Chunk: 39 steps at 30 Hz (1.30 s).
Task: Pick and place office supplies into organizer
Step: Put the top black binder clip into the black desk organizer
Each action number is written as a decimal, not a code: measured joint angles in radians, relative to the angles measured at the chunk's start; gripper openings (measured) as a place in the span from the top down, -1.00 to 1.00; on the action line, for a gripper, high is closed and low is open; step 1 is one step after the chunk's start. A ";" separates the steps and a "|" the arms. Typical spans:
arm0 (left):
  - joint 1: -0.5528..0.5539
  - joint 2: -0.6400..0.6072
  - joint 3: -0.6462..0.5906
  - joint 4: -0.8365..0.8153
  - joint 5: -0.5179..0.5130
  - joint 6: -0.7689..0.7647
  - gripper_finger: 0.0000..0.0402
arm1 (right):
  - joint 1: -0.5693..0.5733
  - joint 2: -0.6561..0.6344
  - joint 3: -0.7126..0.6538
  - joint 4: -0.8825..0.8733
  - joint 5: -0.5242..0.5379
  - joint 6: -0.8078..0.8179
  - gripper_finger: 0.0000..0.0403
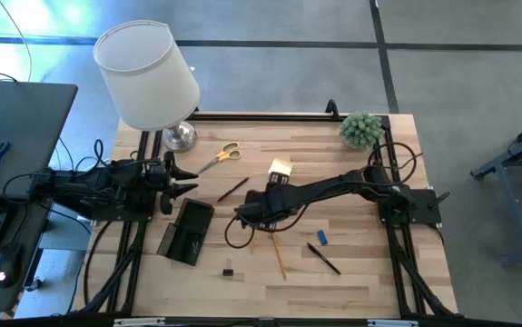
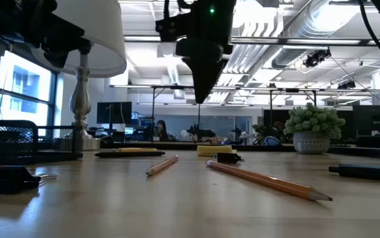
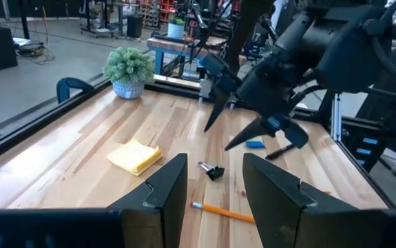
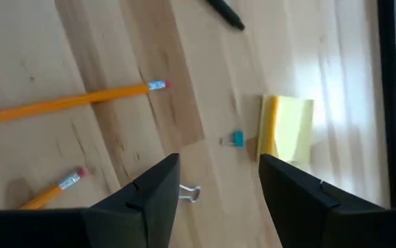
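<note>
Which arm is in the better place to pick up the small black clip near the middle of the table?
The right one. Its hand hangs open just above the black clip, beside the yellow sticky-note pad. The left hand waits at the table's left edge, above the organizer, farther away.

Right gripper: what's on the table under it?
Under the open right gripper: a small binder clip between its fingers, pencils to one side, the yellow sticky-note pad and a tiny blue piece ahead. The clip's body is covered.

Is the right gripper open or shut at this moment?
Open. The right gripper shows a clear gap between its dark fingers, with bare wood and a small binder clip visible between them; nothing is held.
</note>
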 joint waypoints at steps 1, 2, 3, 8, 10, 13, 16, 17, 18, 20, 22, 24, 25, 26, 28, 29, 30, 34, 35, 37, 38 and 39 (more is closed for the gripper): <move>0.000 0.000 0.000 0.000 0.002 0.000 0.35 | 0.001 -0.002 -0.002 -0.001 -0.011 0.004 0.04; 0.000 0.000 0.000 0.000 0.005 0.001 0.35 | 0.004 -0.005 -0.012 0.006 -0.020 0.004 0.04; 0.000 0.000 0.000 0.001 0.010 0.007 0.35 | 0.007 -0.009 -0.024 0.016 -0.031 0.004 0.04; 0.000 0.001 0.000 0.036 0.042 0.024 0.35 | 0.033 -0.010 -0.109 0.030 -0.066 -0.006 0.04; 0.000 0.001 0.000 0.052 0.048 0.024 0.35 | 0.039 -0.010 -0.144 0.032 -0.073 -0.022 0.04; 0.000 0.001 0.000 0.055 0.047 0.026 0.35 | 0.044 -0.010 -0.186 0.034 -0.076 -0.085 0.04; 0.000 0.001 0.000 0.055 0.034 0.048 0.35 | 0.043 -0.010 -0.213 0.028 -0.109 -0.223 0.04; 0.000 0.001 0.000 0.055 0.033 0.056 0.35 | 0.039 -0.010 -0.217 0.030 -0.115 -0.279 0.04; 0.000 0.002 0.000 0.055 0.030 0.065 0.35 | 0.035 -0.010 -0.218 0.032 -0.120 -0.336 0.04; 0.000 0.001 0.000 0.055 0.023 0.086 0.35 | 0.026 -0.010 -0.218 0.040 -0.125 -0.468 0.04; 0.000 0.002 0.000 0.055 0.022 0.107 0.35 | 0.019 -0.010 -0.218 0.064 -0.114 -0.599 0.04; 0.000 0.002 0.000 0.055 0.017 0.121 0.35 | 0.012 -0.010 -0.218 0.097 -0.115 -0.725 0.02; 0.000 0.002 0.000 0.054 0.016 0.121 0.35 | 0.008 -0.010 -0.218 0.121 -0.118 -0.777 0.01; 0.000 0.001 0.000 0.052 0.016 0.121 0.35 | 0.005 -0.010 -0.218 0.148 -0.127 -0.820 -0.02; 0.000 0.001 0.000 0.045 0.016 0.120 0.35 | -0.001 -0.010 -0.218 0.183 -0.179 -0.896 -0.07; 0.000 0.001 0.000 0.040 0.016 0.118 0.35 | -0.003 -0.010 -0.218 0.189 -0.204 -0.926 -0.10; 0.000 0.001 0.000 0.034 0.016 0.110 0.35 | -0.003 -0.010 -0.218 0.191 -0.220 -0.951 -0.13; 0.000 0.001 0.000 0.005 0.019 0.089 0.35 | -0.003 -0.010 -0.218 0.183 -0.232 -1.012 -0.22; 0.000 0.001 0.000 -0.002 0.019 0.082 0.35 | -0.003 -0.010 -0.218 0.182 -0.232 -1.029 -0.23; 0.000 0.001 0.000 -0.013 0.019 0.071 0.35 | -0.005 -0.010 -0.218 0.182 -0.232 -1.058 -0.24; 0.000 0.001 0.000 -0.018 0.019 0.070 0.35 | -0.008 -0.010 -0.223 0.189 -0.232 -1.070 -0.24; 0.000 0.001 0.000 -0.021 0.019 0.068 0.35 | -0.012 -0.010 -0.232 0.199 -0.232 -1.079 -0.24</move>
